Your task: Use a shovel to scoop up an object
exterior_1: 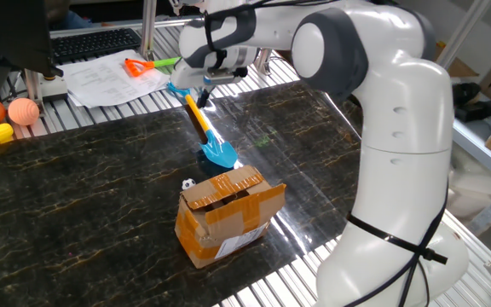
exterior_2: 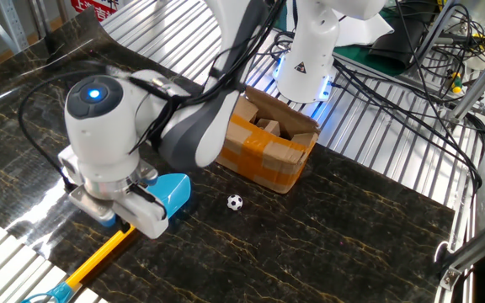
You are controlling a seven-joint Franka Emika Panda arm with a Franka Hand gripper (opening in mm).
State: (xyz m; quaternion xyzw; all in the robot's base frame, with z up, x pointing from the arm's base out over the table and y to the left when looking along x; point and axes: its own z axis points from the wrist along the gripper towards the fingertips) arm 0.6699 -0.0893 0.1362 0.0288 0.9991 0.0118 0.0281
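No text can be read: the label on the cardboard box [exterior_1: 228, 246] and the red sign [exterior_2: 95, 7] at 11 o'clock are illegible.

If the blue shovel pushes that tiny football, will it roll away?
Probably yes. The tiny football is round and sits free on the smooth table, so a nudge likely sends it rolling. It looks much smaller than the shovel blade, so probably very light.
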